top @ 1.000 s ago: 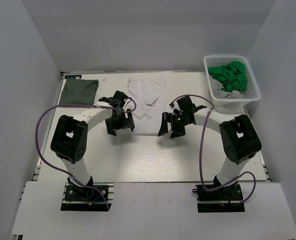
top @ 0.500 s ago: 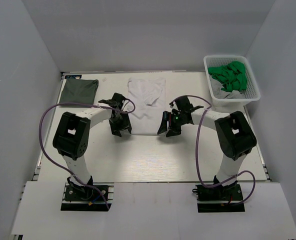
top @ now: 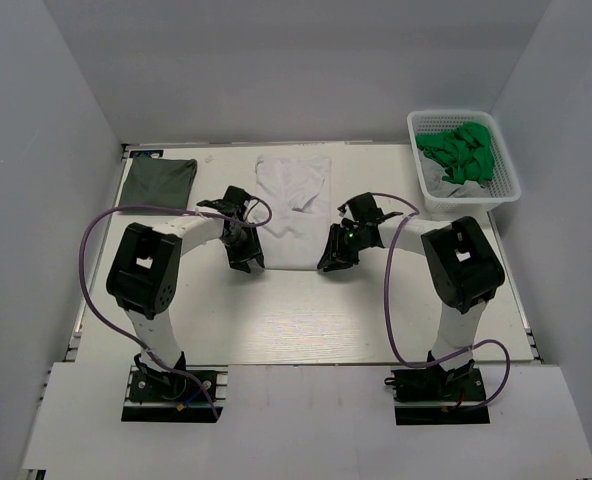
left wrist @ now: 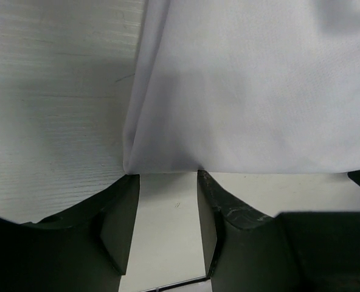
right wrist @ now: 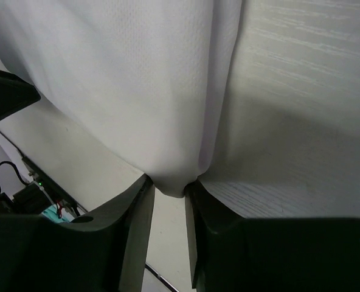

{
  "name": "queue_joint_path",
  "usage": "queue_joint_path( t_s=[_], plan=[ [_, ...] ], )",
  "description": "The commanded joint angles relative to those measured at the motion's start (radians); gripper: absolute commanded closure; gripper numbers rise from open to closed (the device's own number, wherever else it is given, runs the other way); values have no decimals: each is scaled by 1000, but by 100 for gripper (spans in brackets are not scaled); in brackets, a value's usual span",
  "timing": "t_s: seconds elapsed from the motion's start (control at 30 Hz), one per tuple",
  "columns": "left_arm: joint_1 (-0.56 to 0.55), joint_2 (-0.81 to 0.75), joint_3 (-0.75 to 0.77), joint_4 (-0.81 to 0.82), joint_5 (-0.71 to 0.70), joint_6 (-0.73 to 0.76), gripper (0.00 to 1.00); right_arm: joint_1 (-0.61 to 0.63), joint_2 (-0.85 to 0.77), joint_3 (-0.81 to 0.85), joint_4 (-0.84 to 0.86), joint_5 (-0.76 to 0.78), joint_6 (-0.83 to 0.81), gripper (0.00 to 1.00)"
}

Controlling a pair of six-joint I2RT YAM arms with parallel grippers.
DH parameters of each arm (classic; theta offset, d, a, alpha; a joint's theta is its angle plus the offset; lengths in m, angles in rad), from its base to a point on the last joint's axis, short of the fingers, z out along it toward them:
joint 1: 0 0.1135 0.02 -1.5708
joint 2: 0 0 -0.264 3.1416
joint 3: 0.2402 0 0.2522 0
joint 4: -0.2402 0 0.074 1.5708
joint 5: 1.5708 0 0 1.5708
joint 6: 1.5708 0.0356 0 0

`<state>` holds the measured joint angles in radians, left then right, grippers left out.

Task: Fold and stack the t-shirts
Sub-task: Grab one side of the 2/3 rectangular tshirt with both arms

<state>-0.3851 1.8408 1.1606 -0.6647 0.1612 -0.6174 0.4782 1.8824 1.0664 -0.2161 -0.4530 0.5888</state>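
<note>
The white t-shirt [top: 293, 205] lies spread in the middle of the table, its hem toward the arms. A dark grey-green t-shirt [top: 158, 182] lies folded at the back left. My left gripper [top: 244, 262] is at the hem's near left corner. In the left wrist view the white t-shirt [left wrist: 259, 91] ends right at the tips of the left gripper [left wrist: 166, 177], whose jaws stand apart with bare table between them. My right gripper [top: 331, 262] is at the near right corner. In the right wrist view the white t-shirt [right wrist: 137, 79] bunches between the fingertips of the right gripper [right wrist: 169, 185], touching both.
A white basket [top: 508, 170] holding green cloth [top: 461, 152] stands at the back right corner. Grey walls close in the table [top: 306, 320] on three sides. Purple cables loop beside both arms.
Both grippers have moved inward and down to the white t-shirt's near corners, and both pairs of jaws have narrowed from wide open. The right jaws now pinch the corner.
</note>
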Motion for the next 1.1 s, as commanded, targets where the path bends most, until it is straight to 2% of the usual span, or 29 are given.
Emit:
queue_joint_path(
  t_s=[0.0,0.13,0.17,0.73,0.97,1.07],
  plan=[
    [3,63,-24,24,-28,15,46,-1,49,0,-19,91,-11,69],
    [23,75,-24,14,-42,15,46,-4,49,-3,-40,123,-10,88],
    [23,66,-24,14,-42,15,46,-7,47,-5,-43,134,-7,100],
    [60,64,-12,53,-38,24,45,-12,3,-32,-77,132,-44,100],
    [60,87,-12,71,8,33,45,-12,6,-22,-83,122,-47,100],
    [60,87,-12,56,-34,33,49,-15,4,-19,-86,123,-55,100]
  ],
)
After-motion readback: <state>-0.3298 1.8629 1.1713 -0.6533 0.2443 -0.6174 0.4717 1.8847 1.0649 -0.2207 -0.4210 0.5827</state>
